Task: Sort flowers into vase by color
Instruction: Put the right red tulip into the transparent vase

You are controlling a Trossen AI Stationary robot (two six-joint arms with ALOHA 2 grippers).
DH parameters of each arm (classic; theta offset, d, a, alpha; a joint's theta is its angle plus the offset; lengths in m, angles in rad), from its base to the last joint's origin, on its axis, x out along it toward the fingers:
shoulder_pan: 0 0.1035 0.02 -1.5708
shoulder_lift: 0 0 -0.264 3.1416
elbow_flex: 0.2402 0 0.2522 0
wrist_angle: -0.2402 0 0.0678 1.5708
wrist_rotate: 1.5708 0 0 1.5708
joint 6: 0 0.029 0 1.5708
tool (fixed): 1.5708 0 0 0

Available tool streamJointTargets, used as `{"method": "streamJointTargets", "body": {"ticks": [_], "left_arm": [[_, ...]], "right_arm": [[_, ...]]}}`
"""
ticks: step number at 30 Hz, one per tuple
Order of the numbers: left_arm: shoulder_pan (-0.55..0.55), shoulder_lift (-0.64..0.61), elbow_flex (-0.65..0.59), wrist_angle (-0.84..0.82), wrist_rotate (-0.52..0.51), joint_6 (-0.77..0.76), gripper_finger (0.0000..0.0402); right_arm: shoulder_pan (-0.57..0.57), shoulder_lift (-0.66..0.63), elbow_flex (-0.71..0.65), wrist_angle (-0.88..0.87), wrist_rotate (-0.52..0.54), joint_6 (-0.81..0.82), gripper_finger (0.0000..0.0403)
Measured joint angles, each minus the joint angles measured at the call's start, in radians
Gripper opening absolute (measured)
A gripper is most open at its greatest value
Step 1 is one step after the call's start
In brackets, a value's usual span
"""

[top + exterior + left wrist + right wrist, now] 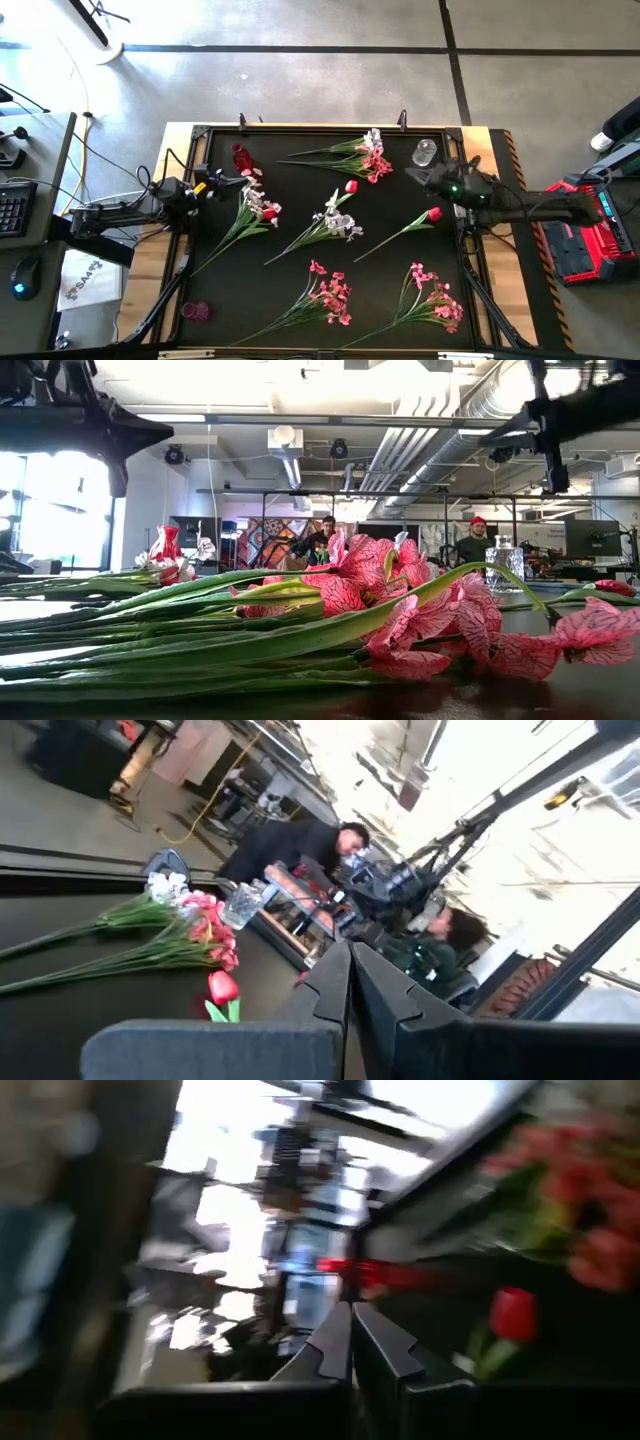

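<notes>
A: How far along is the sorting?

B: Barely begun, I'd say. Nearest the bench's (300,345) front edge lie two pink sprays (328,295); mid-bench, white sprays (338,220) and a red tulip (433,214); farthest, a mixed bunch (368,155).

A: And the vases?

B: Red vase (241,157) and clear vase (425,152) at the back, both apparently flowerless.

A: The pincers?

B: Left pincer (222,183) and right pincer (418,176) are both closed, holding nothing.

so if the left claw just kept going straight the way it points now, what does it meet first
Probably the short red tulip-like bloom lying on the black table just ahead of the shut left claw, though depth is unclear and the claw may pass above it.
</notes>
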Motion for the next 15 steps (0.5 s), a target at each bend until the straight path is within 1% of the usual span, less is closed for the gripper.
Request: {"method": "streamJointTargets", "body": {"ticks": [2, 4, 7, 10, 13, 15], "left_arm": [[0.0, 0.026, 0.015, -0.001, 0.006, 0.0, 0.0], [0.0, 0.063, 0.043, -0.002, -0.001, 0.0, 0.0], [0.0, 0.141, 0.102, 0.003, -0.01, 0.036, 0.0], [0.0, 0.235, 0.158, -0.014, -0.006, 0.1, 0.0], [0.0, 0.332, 0.199, -0.055, -0.005, 0.139, 0.0], [0.0, 0.387, 0.209, -0.063, 0.003, 0.155, 0.0001]], "right_arm": [[0.0, 0.102, 0.111, -0.206, -0.01, 0.199, 0.0], [0.0, 0.206, 0.226, -0.409, -0.081, 0.352, 0.0], [0.0, 0.365, 0.393, -0.687, -0.215, 0.424, 0.0], [0.0, 0.51, 0.541, -0.933, -0.302, 0.46, 0.0], [0.0, 0.638, 0.639, -1.1, -0.39, 0.484, 0.0], [0.001, 0.712, 0.665, -1.142, -0.462, 0.507, 0.0]]}}
